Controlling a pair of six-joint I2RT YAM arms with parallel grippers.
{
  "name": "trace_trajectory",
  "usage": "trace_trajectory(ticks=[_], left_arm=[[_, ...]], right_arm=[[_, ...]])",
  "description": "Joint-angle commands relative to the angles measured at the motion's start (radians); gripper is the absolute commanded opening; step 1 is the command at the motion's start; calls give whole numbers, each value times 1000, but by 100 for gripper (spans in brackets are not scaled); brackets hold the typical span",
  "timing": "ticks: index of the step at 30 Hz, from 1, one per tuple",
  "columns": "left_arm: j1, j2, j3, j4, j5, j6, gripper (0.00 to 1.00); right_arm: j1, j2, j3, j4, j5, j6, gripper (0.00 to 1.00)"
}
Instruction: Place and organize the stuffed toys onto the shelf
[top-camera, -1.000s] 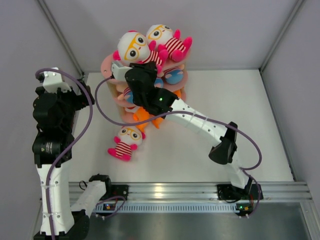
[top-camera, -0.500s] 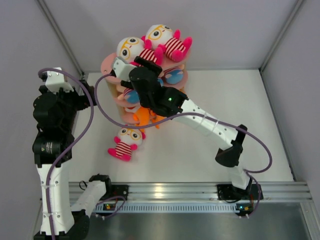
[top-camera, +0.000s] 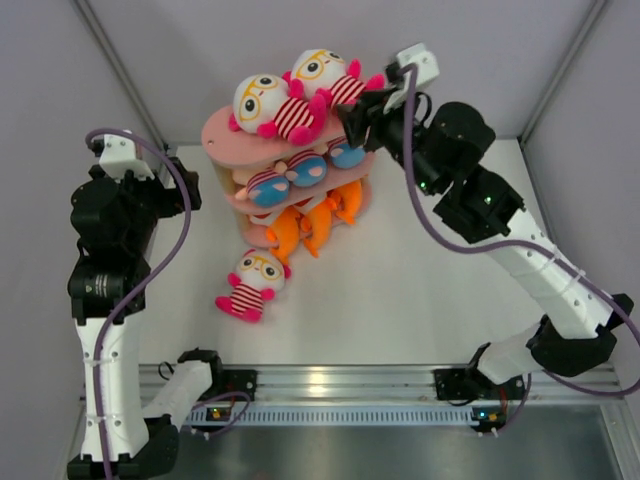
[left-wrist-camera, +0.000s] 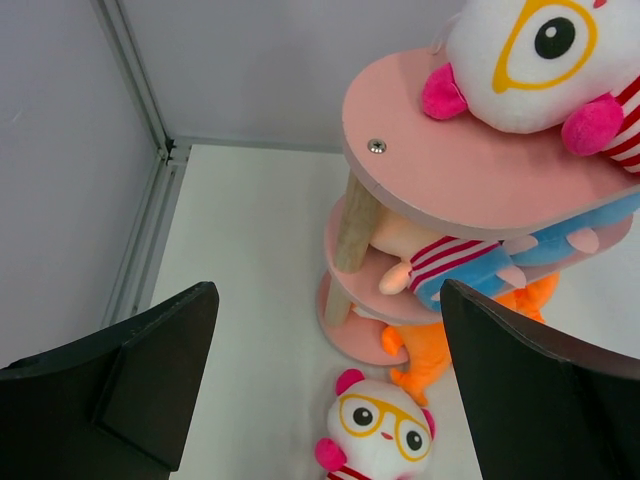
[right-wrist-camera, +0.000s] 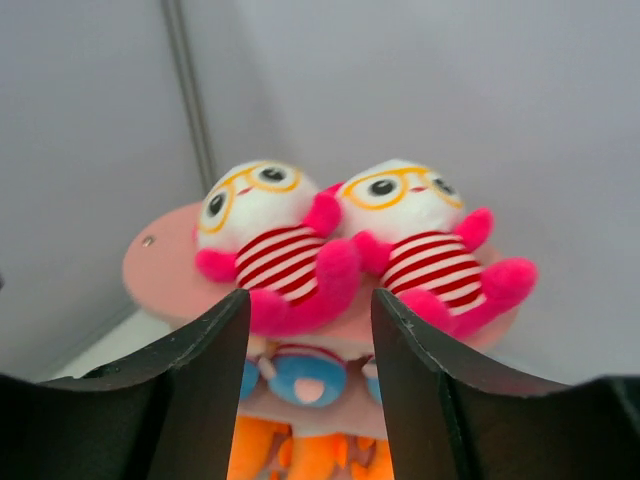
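Right gripper (right-wrist-camera: 310, 300) level with the shelf's (top-camera: 222, 135) top tier, jaws apart, empty — two stuffed toys (top-camera: 262, 98) lying there, left gripper (left-wrist-camera: 328, 300) wide open, another toy (top-camera: 250, 283) on the table (top-camera: 420, 270).

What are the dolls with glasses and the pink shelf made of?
The glasses dolls look like soft plush cloth: fuzzy, rounded. The shelf boards look like smooth painted wood, matte pink with a screw; its post looks like bare pale wood.

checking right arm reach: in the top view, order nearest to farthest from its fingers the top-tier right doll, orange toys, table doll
1. Top-tier right doll, beside the right fingers.
2. Orange toys, bottom tier.
3. Table doll, off the shelf, front left.
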Motion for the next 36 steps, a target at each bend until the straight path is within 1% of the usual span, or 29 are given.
trace_trajectory(ticks=[1, 3, 4, 5, 7, 11, 13, 18, 22, 24, 27, 30, 31, 34, 36], left_arm=[[8, -15, 1, 16, 50, -17, 98], [9, -18, 1, 11, 54, -19, 98], [9, -18, 1, 11, 54, -17, 98], [11, -15, 1, 10, 54, -17, 98], [11, -17, 3, 10, 57, -17, 98], [12, -17, 0, 8, 66, -5, 98], [11, -17, -6, 5, 64, -2, 98], [12, -14, -20, 0, 73, -3, 98], [12, -12, -17, 1, 77, -5, 98], [11, -14, -16, -1, 80, -3, 98], [11, -12, -12, -3, 78, 0, 98], [11, -12, -11, -1, 77, 3, 98], [11, -10, -9, -1, 78, 3, 98], [12, -12, -8, -3, 80, 3, 98], [11, -10, -6, -3, 80, 3, 98]], right_arm=[[-142, 38, -19, 128, -118, 257, 51], [-153, 88, 38, 111, -126, 254, 53], [-155, 105, 61, 105, -127, 251, 55], [-158, 122, 99, 102, -130, 246, 61], [-171, 169, 133, 103, -147, 251, 64], [-216, 217, 138, 138, -170, 319, 67], [-233, 237, 139, 151, -172, 329, 68], [-245, 306, 200, 119, -236, 335, 66], [-247, 312, 174, 136, -213, 350, 50], [-248, 302, 150, 160, -205, 370, 47], [-251, 291, 121, 186, -207, 380, 47], [-250, 297, 118, 175, -199, 376, 51], [-251, 302, 119, 172, -179, 375, 55], [-251, 317, 118, 171, -175, 357, 59], [-251, 329, 121, 171, -179, 355, 53]])
